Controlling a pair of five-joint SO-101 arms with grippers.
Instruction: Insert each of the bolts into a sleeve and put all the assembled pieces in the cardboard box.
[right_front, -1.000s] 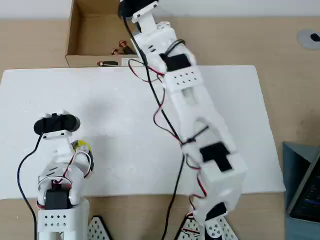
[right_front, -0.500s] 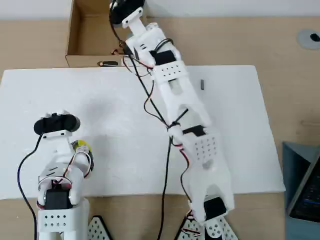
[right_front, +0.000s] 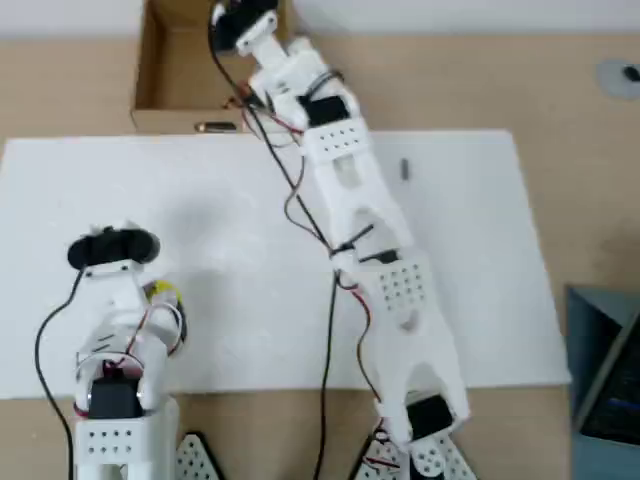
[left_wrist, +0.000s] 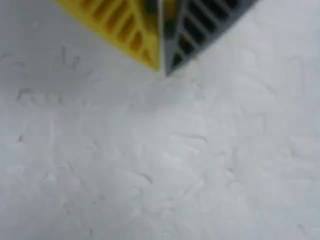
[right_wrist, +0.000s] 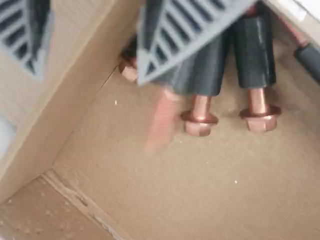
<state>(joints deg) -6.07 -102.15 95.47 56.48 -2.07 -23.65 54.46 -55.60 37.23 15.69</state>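
Note:
The cardboard box (right_front: 150, 60) stands at the far left beyond the white mat. My right arm (right_front: 290, 75) stretches across the mat into it. Inside, my right gripper (right_wrist: 90, 77) is open, its grey fingers (right_wrist: 185, 30) wide apart with nothing between them. Two black sleeves with copper bolts in them (right_wrist: 200, 95) (right_wrist: 257, 75) lie on the box floor (right_wrist: 175, 190), and a blurred copper piece (right_wrist: 162, 120) shows beside them. One lone dark sleeve (right_front: 404, 170) lies on the mat. My left gripper (left_wrist: 162, 67) is shut and empty, just above the mat.
A dark, copper-tipped shape shows in the box's near wall. The left arm (right_front: 115, 330) stands at the mat's near left corner. A dark device (right_front: 605, 380) sits off the mat at the right edge. The white mat (right_front: 200, 230) spans the table's middle.
My right arm has swung left and farther over the box, uncovering the dark sleeve on the mat. The left arm has kept still.

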